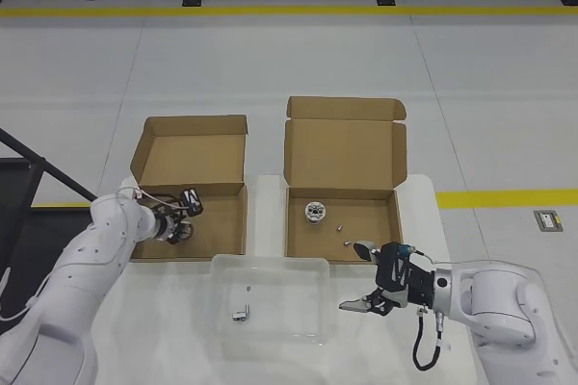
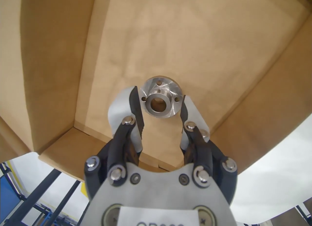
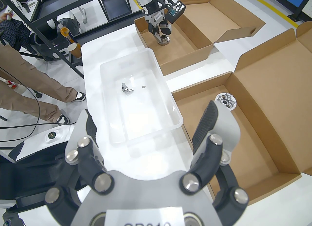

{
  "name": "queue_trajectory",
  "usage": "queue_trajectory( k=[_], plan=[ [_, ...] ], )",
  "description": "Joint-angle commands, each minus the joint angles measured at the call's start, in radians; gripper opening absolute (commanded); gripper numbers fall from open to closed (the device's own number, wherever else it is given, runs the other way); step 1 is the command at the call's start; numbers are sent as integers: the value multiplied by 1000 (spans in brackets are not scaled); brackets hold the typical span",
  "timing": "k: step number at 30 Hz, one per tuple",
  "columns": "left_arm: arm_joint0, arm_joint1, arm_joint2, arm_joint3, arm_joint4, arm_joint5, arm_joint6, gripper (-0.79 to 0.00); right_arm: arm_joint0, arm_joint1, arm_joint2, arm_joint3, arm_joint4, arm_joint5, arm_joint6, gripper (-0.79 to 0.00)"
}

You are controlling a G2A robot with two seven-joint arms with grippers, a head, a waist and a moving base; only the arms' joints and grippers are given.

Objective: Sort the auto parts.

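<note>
My left gripper (image 2: 159, 91) is over the left cardboard box (image 1: 222, 226), half open above a round metal flange hub (image 2: 159, 102) lying on the box floor. The right wrist view shows the same gripper (image 3: 161, 32) and hub (image 3: 163, 40). My right gripper (image 1: 358, 279) hangs open and empty (image 3: 150, 109) over the table between the clear plastic tray (image 1: 270, 258) and the front of the right cardboard box (image 1: 366, 212). A small metal bracket (image 1: 241, 313) lies in the tray (image 3: 168, 85). In the right box rests a round toothed part (image 3: 226, 100).
Both boxes have their lids folded open at the back. Small screws (image 1: 339, 228) lie on the right box floor. A black rack (image 1: 10, 192) stands to the left of the table, with a bottle (image 3: 64, 32) and a cup (image 3: 75, 50) by its corner.
</note>
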Motion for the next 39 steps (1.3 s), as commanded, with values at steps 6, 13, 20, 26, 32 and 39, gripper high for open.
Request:
queue_trajectory(
  k=[6, 13, 20, 26, 32, 39],
  plan=[
    [-42, 25, -25, -15, 40, -60, 70, -308, 0, 0, 0, 0, 0, 0, 0, 0],
    [-51, 71, -70, -95, 38, -175, 152, -228, 0, 0, 0, 0, 0, 0, 0, 0],
    [2, 126, -29, -233, -65, -175, 232, -256, 0, 0, 0, 0, 0, 0, 0, 0],
    [10, 199, 44, -344, -173, -175, 222, -280, 0, 0, 0, 0, 0, 0, 0, 0],
    [18, 307, 133, -506, -324, -175, 322, -296, 0, 0, 0, 0, 0, 0, 0, 0],
    [-11, 470, 307, -745, -387, -175, 551, -268, 0, 0, 0, 0, 0, 0, 0, 0]
  ],
)
